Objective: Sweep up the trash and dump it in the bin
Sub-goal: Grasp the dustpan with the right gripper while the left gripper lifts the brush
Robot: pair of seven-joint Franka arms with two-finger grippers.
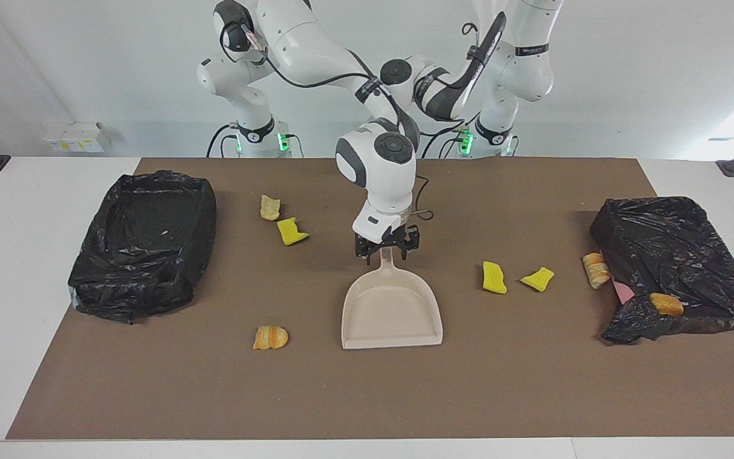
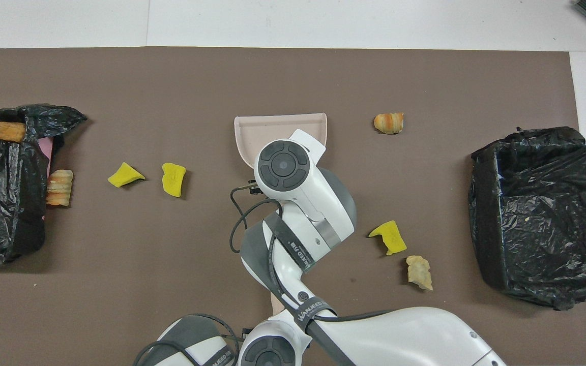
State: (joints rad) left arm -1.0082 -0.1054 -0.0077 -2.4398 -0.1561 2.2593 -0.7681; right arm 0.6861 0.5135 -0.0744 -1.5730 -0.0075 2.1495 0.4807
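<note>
The beige dustpan (image 1: 391, 312) lies flat mid-table, handle toward the robots. My right gripper (image 1: 385, 254) is down at that handle, open, a finger on each side of it. Trash lies scattered on the mat: a tan piece (image 1: 269, 208), a yellow chunk (image 1: 291, 231), a striped piece (image 1: 271, 337), two more yellow chunks (image 1: 494, 277) (image 1: 538, 278), and a striped piece (image 1: 596, 269) against a crumpled black bag. The black-lined bin (image 1: 144, 239) stands at the right arm's end. My left hand (image 2: 267, 353) shows only from above at the robots' edge.
A collapsed black bag (image 1: 666, 255) at the left arm's end has a pink edge (image 1: 625, 293) showing under it and a striped piece (image 1: 666, 304) resting on it. A beige bar (image 2: 275, 300) lies under the arms. The brown mat (image 1: 532, 382) covers the table.
</note>
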